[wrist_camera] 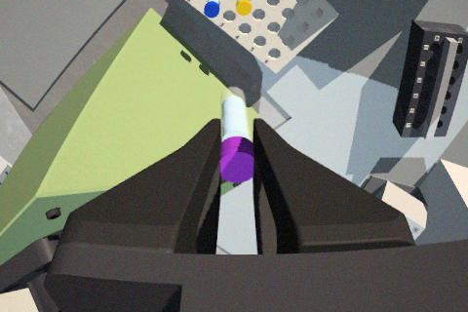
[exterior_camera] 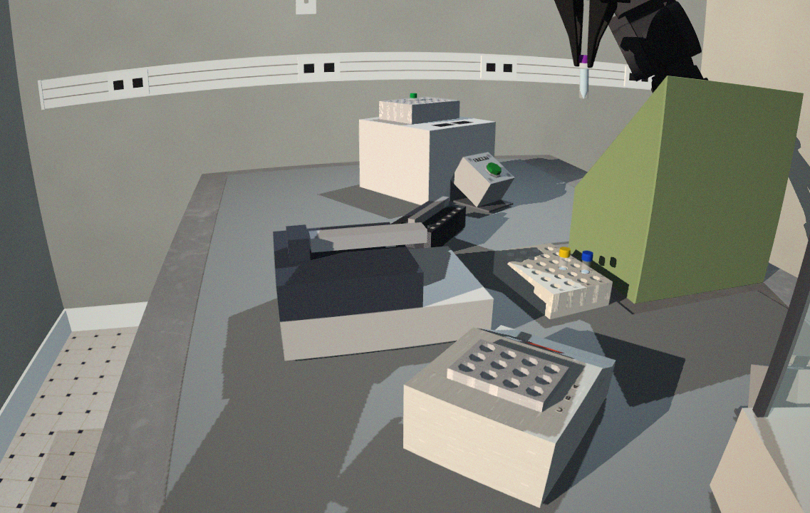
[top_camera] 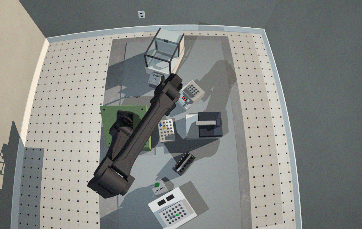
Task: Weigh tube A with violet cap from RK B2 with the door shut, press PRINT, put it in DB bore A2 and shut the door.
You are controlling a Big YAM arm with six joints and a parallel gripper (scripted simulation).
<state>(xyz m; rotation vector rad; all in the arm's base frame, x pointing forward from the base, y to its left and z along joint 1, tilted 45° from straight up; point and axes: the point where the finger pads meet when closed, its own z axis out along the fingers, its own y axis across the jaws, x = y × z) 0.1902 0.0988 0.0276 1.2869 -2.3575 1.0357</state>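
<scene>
- Your parallel gripper (exterior_camera: 584,62) (wrist_camera: 237,134) pinches violet-capped tube A (exterior_camera: 583,83) (wrist_camera: 234,116) upright, high above the bench.
- You seem to be carrying it towards weighing.
- Next, swing to the balance (top_camera: 151,70) (exterior_camera: 791,318), whose door (top_camera: 172,35) looks open, then lower onto mid-pan.

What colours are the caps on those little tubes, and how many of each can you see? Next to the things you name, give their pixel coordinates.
Violet cap (exterior_camera: 584,58) (wrist_camera: 237,166): 1
Blue cap (top_camera: 160,125) (exterior_camera: 587,256) (wrist_camera: 212,9): 1
Yellow cap (top_camera: 164,128) (exterior_camera: 564,252) (wrist_camera: 244,7): 1
Green cap (top_camera: 177,215) (exterior_camera: 412,95): 1
Total: 4
</scene>
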